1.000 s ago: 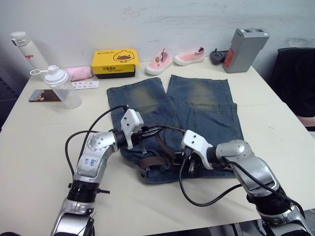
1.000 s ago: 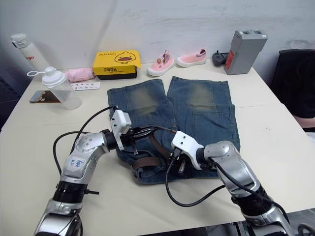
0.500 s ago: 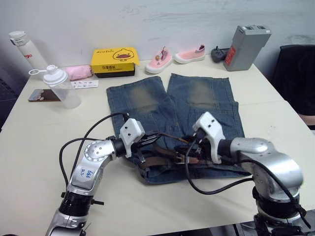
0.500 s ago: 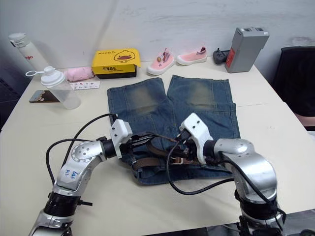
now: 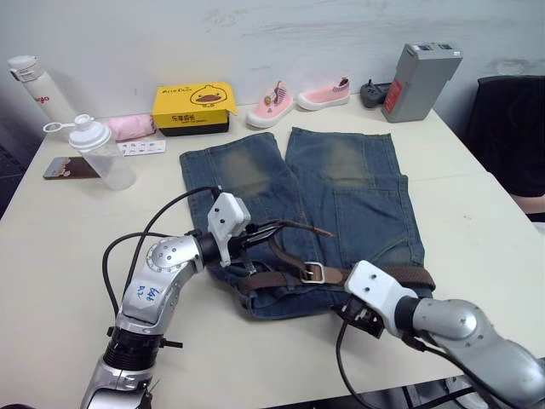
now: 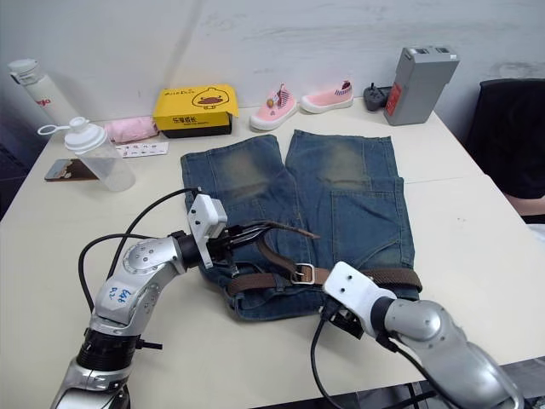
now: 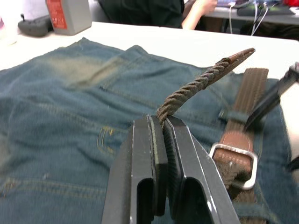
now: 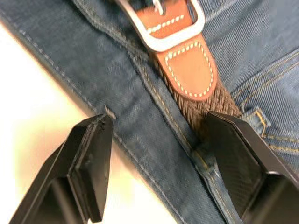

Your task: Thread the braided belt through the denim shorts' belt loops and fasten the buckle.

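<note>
the left gripper (image 7: 161, 135) is clamped on the free end of the braided belt (image 5: 289, 227), its two black fingers (image 7: 140, 158) pressed together on the woven strap so that the pointed tip sticks up and away over the denim shorts (image 5: 341, 196), clear of the cloth; in the head views this gripper sits over the left side of the waistband, which lies at the near edge of the shorts, with the legs stretching away toward the wall. from there the belt runs along the waistband toward the robot's right, passing under one of the belt loops (image 7: 232, 115), and the buckle (image 5: 312, 273) lies flat on the denim about midway along the waistband, with a tan stitched leather tab just behind it. farther right, the right gripper (image 8: 154, 154) hangs near the table's front edge just before the waistband, its fingers (image 8: 93, 154) spread wide apart and holding nothing, one over the pale table (image 5: 477, 221) and the other over the belt and denim. along the far side of the table, from left to right, stand a white bottle (image 5: 30, 85), a clear shaker cup (image 5: 98, 149), a yellow box (image 5: 194, 106), a pair of small pink shoes (image 5: 298, 95) and a grey case (image 5: 415, 78)
</note>
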You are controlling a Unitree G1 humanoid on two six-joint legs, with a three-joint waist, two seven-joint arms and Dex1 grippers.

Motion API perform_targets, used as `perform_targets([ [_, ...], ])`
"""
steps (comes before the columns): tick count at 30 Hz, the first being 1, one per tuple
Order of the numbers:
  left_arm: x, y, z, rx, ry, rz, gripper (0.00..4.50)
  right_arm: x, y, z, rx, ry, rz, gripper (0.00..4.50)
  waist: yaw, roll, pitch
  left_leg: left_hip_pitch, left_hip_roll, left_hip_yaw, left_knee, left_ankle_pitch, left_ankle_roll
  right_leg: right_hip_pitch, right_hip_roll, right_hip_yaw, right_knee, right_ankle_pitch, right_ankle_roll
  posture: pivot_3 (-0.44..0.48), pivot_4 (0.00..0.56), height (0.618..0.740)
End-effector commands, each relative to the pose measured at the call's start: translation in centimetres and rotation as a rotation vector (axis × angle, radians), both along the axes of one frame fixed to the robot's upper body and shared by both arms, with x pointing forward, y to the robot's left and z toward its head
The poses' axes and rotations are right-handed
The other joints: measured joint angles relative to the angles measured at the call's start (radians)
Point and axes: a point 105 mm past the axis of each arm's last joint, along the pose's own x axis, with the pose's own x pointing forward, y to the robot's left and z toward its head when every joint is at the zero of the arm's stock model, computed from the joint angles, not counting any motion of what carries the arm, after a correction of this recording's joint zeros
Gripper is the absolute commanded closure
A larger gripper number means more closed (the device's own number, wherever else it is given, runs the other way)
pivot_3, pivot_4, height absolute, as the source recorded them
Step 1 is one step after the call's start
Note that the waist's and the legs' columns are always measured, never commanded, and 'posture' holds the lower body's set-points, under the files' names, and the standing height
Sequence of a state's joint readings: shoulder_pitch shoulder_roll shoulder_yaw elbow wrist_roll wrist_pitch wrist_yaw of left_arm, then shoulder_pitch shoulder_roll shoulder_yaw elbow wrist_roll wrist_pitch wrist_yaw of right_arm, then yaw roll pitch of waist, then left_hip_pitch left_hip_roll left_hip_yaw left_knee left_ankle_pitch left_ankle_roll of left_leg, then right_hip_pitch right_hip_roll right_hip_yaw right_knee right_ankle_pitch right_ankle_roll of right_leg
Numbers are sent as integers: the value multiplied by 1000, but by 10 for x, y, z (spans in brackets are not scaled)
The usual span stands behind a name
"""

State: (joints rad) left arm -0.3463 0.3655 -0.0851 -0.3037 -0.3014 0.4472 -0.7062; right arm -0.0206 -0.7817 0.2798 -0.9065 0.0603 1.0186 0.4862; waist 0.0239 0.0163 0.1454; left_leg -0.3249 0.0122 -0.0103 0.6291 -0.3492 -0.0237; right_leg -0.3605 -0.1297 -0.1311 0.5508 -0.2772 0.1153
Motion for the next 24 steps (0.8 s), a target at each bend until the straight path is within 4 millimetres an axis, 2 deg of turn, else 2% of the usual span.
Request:
perform_targets([
  [1, -3, 0, 15, -26, -42, -12, 4431, 10, 8, 16, 0, -200, -5, 1098, 1, 0, 0, 1, 0, 0, 0, 0, -1, 0, 0, 0, 0, 0, 0, 0, 150, 739],
  [7, 0, 3, 20, -38, -43, -2, 4431, 10, 18, 8, -61, -275, 50, 1098, 2, 0, 0, 2, 0, -1, 0, 1, -1, -1, 0, 0, 0, 0, 0, 0, 150, 739],
  [12, 4, 5, 29, -60, -49, 8, 4431, 8, 14, -1, -91, -260, 46, 1098, 2, 0, 0, 2, 0, -2, 0, 1, -1, 0, 0, -1, 0, 0, 0, 0, 150, 739],
  [17, 7, 6, 32, -58, -60, 9, 4431, 3, 17, 9, -13, -255, 44, 1098, 2, 0, 0, 2, 0, -2, 0, 1, -1, 0, 0, -1, 0, 0, 0, 0, 150, 739],
  [20, 7, 5, 33, -61, -62, 7, 4431, -2, 16, 8, -20, -245, 71, 1098, 2, 0, 0, 2, 1, -2, 0, 1, -1, 0, 1, -1, 0, 0, -1, 0, 150, 739],
  [24, 7, 2, 33, -71, -60, 2, 4431, 7, 9, 0, -62, -250, 12, 1098, 3, 0, 1, 2, 0, -2, 0, 0, 0, 0, 0, -1, 0, 0, -1, 0, 150, 739],
])
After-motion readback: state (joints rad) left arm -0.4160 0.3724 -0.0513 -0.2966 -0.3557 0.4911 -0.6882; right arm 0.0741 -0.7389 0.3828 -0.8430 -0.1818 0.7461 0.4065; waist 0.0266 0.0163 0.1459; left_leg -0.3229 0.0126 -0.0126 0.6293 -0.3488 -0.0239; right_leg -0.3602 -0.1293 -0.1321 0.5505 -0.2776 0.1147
